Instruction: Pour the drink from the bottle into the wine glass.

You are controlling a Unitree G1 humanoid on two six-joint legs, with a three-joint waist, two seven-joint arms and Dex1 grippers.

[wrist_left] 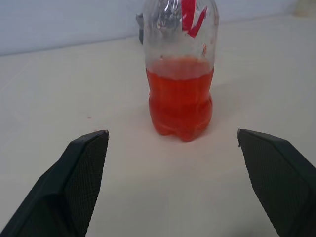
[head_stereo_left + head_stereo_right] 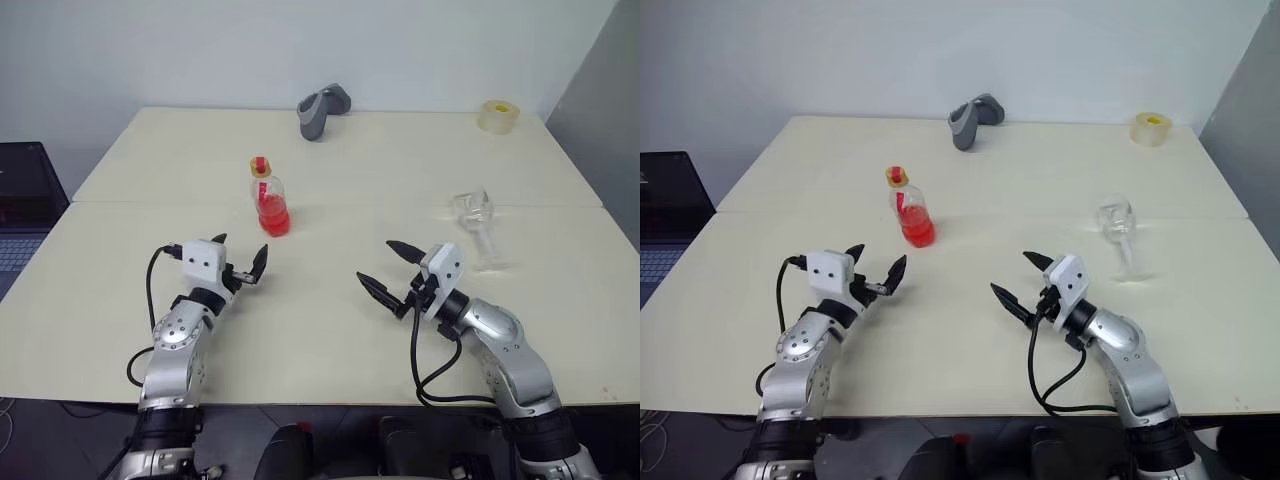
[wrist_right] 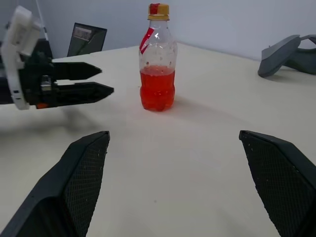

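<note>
The bottle (image 2: 269,196) stands upright on the cream table (image 2: 330,330), its yellow cap (image 2: 261,165) screwed on and the red drink (image 1: 179,101) filling roughly its lower half. Just short of it, the left gripper (image 2: 241,262) hangs level above the tabletop with its two black fingers (image 1: 74,177) spread wide, holding nothing; in the left wrist view the bottle sits between and beyond the fingertips, apart from both. The right gripper (image 2: 390,270) also stands wide and empty, angled toward the robot's left so that it looks across the table at the bottle and at the left gripper beside it. The wine glass (image 2: 476,226) lies on its side just beyond the right wrist, to the right of the bottle and well apart from it, with no liquid visible in it. Farther back near the table's far edge, a grey curved gadget (image 2: 322,108) lies about midway across, and a translucent tape roll (image 2: 497,116) sits toward the far right corner. A dark laptop (image 2: 25,200) rests past the table's left edge.
</note>
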